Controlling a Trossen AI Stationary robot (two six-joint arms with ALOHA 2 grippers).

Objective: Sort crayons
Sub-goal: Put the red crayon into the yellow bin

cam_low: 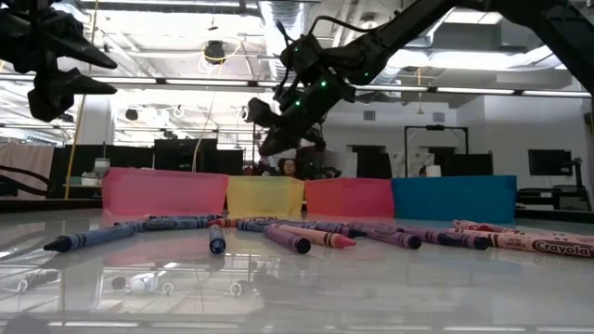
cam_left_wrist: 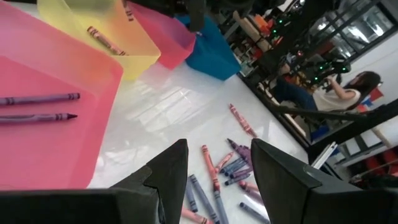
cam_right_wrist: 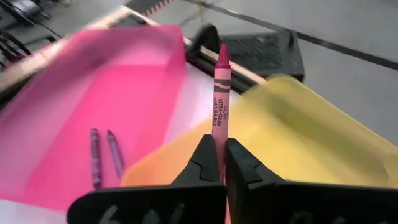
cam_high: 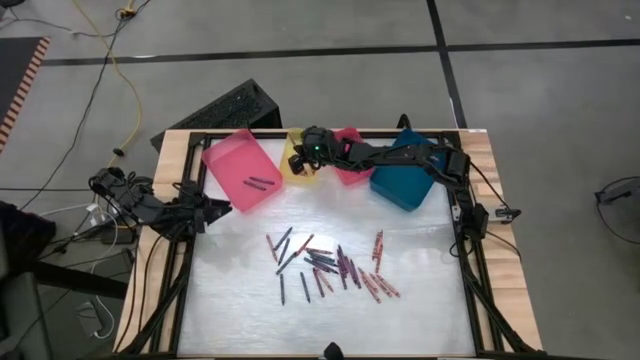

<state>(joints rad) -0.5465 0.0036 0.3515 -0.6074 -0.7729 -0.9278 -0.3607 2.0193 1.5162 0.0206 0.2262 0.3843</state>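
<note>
Fingers of the right gripper (cam_right_wrist: 219, 163) are clenched on a thin pink wax crayon (cam_right_wrist: 220, 93), held over the translucent yellow plastic tray (cam_right_wrist: 311, 124). Left gripper (cam_left_wrist: 217, 174) waits at the worktop's (cam_high: 420, 300) left edge, fingers spread and grasping nothing. Two purple crayons (cam_left_wrist: 37, 107) lie in the pink plastic tray (cam_high: 225, 165); loose crayons (cam_high: 330, 265) are scattered mid-worktop

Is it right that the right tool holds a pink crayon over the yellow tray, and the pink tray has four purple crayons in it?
Not quite: the pink tray has two purple crayons, as the right wrist view shows. The right tool does hold a pink crayon over the yellow tray.
</note>
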